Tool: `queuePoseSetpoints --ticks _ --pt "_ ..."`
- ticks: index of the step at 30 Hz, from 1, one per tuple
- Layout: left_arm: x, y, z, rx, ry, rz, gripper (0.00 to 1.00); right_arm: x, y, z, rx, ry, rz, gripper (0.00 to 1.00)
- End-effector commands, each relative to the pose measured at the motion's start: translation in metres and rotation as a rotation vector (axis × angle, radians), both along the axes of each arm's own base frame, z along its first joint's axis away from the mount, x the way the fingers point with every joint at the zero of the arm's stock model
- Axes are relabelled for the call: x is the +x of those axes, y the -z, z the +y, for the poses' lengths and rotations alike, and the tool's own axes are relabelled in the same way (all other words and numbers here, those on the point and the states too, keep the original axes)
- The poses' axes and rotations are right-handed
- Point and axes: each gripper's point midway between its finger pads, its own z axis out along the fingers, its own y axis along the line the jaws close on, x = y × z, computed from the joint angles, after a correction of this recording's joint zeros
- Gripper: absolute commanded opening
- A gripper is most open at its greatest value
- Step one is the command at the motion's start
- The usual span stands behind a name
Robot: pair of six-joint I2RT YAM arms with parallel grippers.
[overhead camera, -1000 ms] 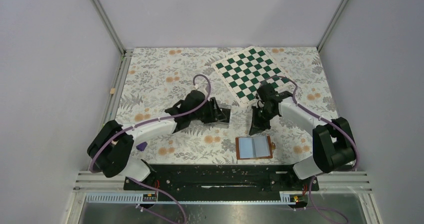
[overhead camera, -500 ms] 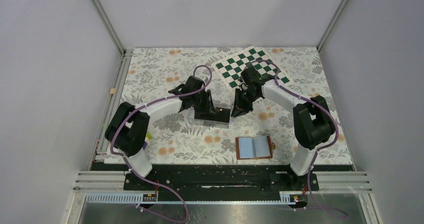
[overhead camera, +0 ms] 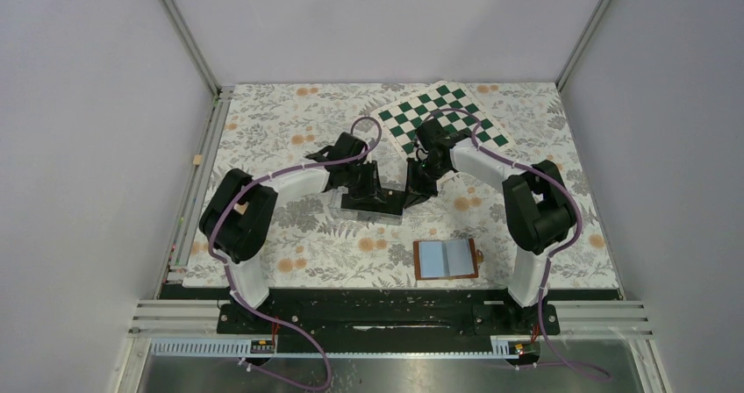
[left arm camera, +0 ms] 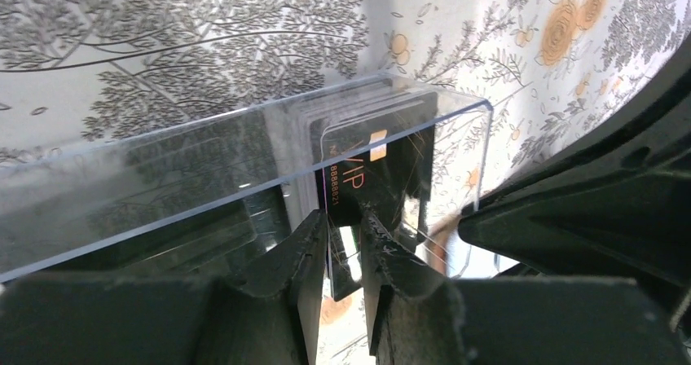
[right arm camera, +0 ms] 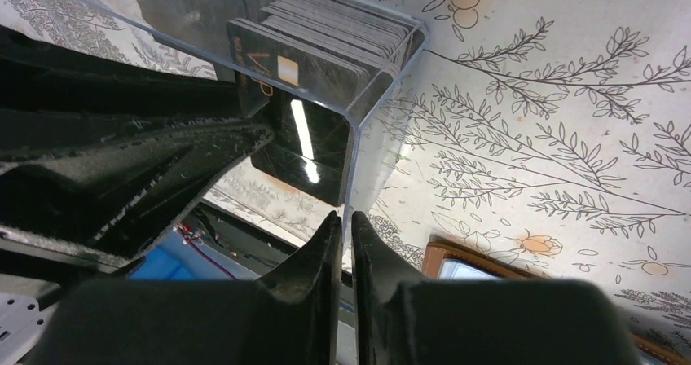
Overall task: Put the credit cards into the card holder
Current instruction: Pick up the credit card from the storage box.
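A clear plastic box (overhead camera: 377,207) holding a stack of black credit cards (right arm camera: 342,23) lies mid-table. My left gripper (overhead camera: 367,185) is over its middle. In the left wrist view its jaws (left arm camera: 342,235) are nearly closed around one black "VIP" card (left arm camera: 367,169) that sticks out of the box. My right gripper (overhead camera: 411,189) is at the box's right end, and its jaws (right arm camera: 346,226) are shut at the thin clear box wall (right arm camera: 376,108). The tan card holder (overhead camera: 446,259) lies open near the front with its pale blue sleeves up. Its brown edge shows in the right wrist view (right arm camera: 444,255).
A green-and-white chessboard (overhead camera: 447,117) lies at the back right, just behind the right arm. The floral mat (overhead camera: 281,130) covers the table. Grey walls enclose it on three sides. A small wooden block (overhead camera: 198,160) sits by the left rail.
My right gripper moved left from above the card holder to the box's right end, still shut. My left arm swung round, its gripper staying at the box.
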Motion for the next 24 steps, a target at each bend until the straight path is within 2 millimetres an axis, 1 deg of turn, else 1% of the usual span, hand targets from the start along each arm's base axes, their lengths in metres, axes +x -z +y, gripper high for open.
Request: queuePoseSetpoints --ticks 1,4,6,9,11,14,16,18,24 --pt "0.004 -0.025 -0.030 -0.093 0.057 -0.053 0.22 0.003 -0.013 0.012 0.038 -0.013 -0.009 0.10" --pt "0.000 -0.024 -0.034 -0.080 0.068 -0.047 0.21 0.004 -0.012 0.013 0.040 -0.010 -0.005 0.05" --pt "-0.001 -0.022 -0.034 -0.056 0.073 -0.047 0.22 0.004 -0.013 0.014 0.042 -0.011 -0.004 0.04" --pt "-0.001 -0.017 -0.025 0.023 0.068 -0.052 0.26 0.005 -0.013 0.014 0.045 -0.012 -0.004 0.03" --pt "0.001 -0.018 -0.018 0.072 0.061 -0.075 0.28 0.005 -0.014 0.014 0.042 -0.014 -0.004 0.03" --pt "0.003 -0.024 -0.011 0.100 0.051 -0.106 0.31 0.006 -0.014 0.014 0.040 -0.018 -0.005 0.02" --pt "0.004 -0.026 -0.008 0.111 0.044 -0.118 0.33 0.006 -0.015 0.015 0.043 -0.018 -0.006 0.03" --pt "0.003 -0.024 -0.006 0.123 0.046 -0.111 0.34 0.006 -0.014 0.015 0.043 -0.018 -0.003 0.02" --pt "0.004 -0.021 -0.003 0.150 0.040 -0.107 0.33 0.005 -0.013 0.015 0.045 -0.020 0.002 0.02"
